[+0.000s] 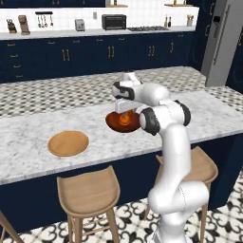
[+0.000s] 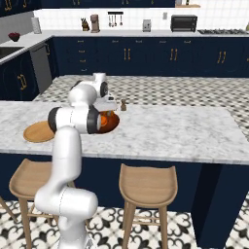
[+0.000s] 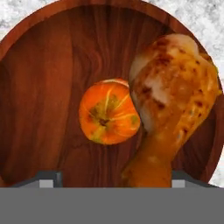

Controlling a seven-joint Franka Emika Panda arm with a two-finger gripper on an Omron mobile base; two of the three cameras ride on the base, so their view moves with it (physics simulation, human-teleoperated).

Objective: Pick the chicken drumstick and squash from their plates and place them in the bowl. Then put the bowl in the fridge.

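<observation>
Standing far right in the left base view, the fridge is well apart from where we work. On the marble table lie the bare tan plate and, to its right, the bowl, directly under our gripper. In the hand view the bowl's wooden floor carries both foods: the squash near the middle, and the chicken drumstick touching it on the right, its long axis running from the bulb at the top to the narrow end by the fingertips. Those tips stand wide apart, pinching nothing. We judge the filling done; the rim is the next grasp.
</observation>
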